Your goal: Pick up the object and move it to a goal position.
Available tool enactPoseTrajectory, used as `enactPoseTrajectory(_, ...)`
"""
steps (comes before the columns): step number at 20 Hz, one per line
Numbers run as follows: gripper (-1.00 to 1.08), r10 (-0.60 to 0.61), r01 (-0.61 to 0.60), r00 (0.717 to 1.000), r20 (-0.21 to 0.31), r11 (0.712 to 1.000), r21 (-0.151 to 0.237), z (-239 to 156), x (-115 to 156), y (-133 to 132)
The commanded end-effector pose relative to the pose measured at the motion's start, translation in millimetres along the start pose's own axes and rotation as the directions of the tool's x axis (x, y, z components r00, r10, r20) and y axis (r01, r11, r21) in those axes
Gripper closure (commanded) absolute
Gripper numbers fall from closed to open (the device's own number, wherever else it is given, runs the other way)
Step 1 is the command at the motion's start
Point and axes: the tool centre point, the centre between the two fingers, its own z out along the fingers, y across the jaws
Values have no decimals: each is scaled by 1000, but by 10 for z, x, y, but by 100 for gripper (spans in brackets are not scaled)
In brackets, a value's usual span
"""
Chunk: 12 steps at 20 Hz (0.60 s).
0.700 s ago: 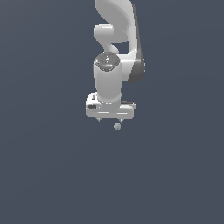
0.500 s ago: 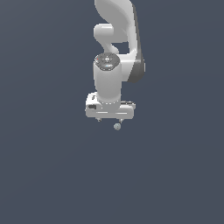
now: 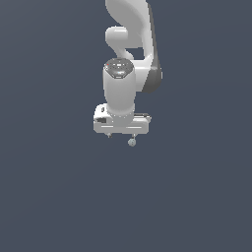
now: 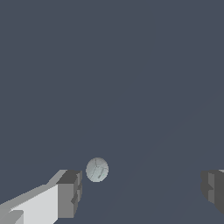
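Wrist view, tiny pale grey-green ball (image 4: pixel 97 169), faint seams, just beside one finger (image 4: pixel 70 194), claw (image 4: pixel 142 190) spread apart.

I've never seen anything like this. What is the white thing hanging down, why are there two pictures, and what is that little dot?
The white shape is a robot arm, drawn by a computer simulation rather than photographed. At its lower end sits its gripper, a two-fingered hand. The exterior view looks at the whole arm from outside. The wrist view comes from a camera on the arm's wrist, looking past the fingers, which stand wide apart. The dot is a small pale grey-green ball, the thing to be picked up. It lies between the fingers, close to one of them; nothing grips it. Everything around is plain dark grey.
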Motion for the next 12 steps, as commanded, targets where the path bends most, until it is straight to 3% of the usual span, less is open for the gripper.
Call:
enactPoseTrajectory(1,-92,1,-1,1000,0,1000,0,7,-3,-4)
enactPoseTrajectory(12,-92,82,-82,997,6,997,3,315,-157,-162)
